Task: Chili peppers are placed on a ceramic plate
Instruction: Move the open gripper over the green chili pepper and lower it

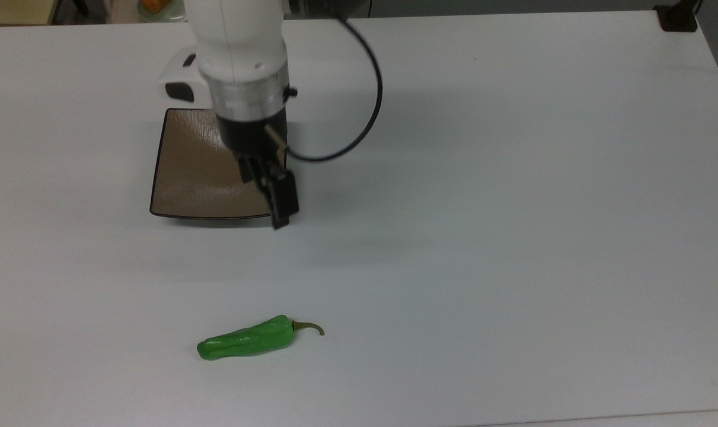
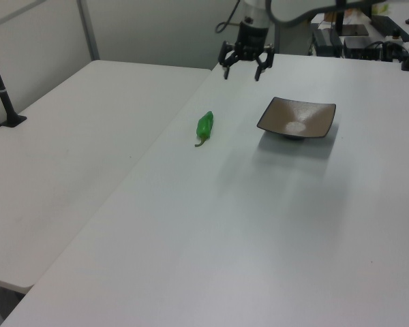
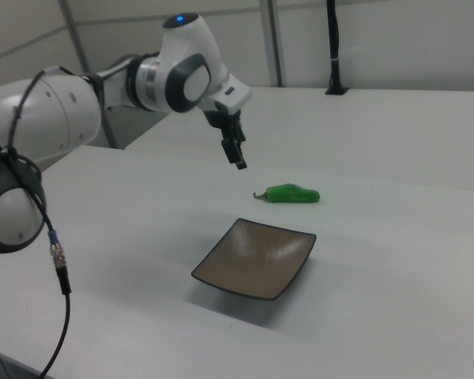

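Nothing placed yet: green chili pepper (image 1: 246,340) lying flat on the white tabletop (image 1: 513,207), well apart from the square taupe ceramic plate (image 1: 187,178), stem pointing toward the top view's right. Claw (image 2: 245,65) raised above the tabletop, spread open and holding nothing in the left view, apparently between plate and pepper, though how high above the surface hard to judge. All of the work left: reaching the pepper, closing on its body, lifting, carrying across and setting down on the bare plate.
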Robot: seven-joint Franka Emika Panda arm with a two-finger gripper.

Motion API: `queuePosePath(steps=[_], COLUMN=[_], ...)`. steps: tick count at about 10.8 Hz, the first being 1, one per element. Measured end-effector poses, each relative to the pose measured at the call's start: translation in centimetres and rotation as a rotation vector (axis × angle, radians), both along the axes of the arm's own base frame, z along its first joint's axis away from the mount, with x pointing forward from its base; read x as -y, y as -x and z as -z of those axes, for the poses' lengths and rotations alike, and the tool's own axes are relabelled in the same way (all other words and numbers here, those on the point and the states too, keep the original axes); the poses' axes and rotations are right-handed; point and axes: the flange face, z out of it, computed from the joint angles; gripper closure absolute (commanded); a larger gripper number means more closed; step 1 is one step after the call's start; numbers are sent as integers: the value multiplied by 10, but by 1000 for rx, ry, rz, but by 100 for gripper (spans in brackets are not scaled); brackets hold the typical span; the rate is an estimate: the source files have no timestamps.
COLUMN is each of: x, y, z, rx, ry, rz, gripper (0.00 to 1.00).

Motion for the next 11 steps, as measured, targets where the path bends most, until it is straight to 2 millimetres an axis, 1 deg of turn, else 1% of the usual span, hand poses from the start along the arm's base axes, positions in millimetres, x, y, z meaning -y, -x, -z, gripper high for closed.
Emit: queuePosePath(steps=[2, 4, 7, 9, 10, 11], x=[7, 17, 25, 37, 40, 39], y=[-20, -36, -51, -58, -61, -63], z=[24, 47, 87, 117, 133, 144], rx=[79, 158, 224, 256, 275, 283], ry=[-25, -37, -46, -44, -43, -42], rz=[128, 199, 260, 316, 327, 324], gripper=[0, 0, 0, 0, 0, 0])
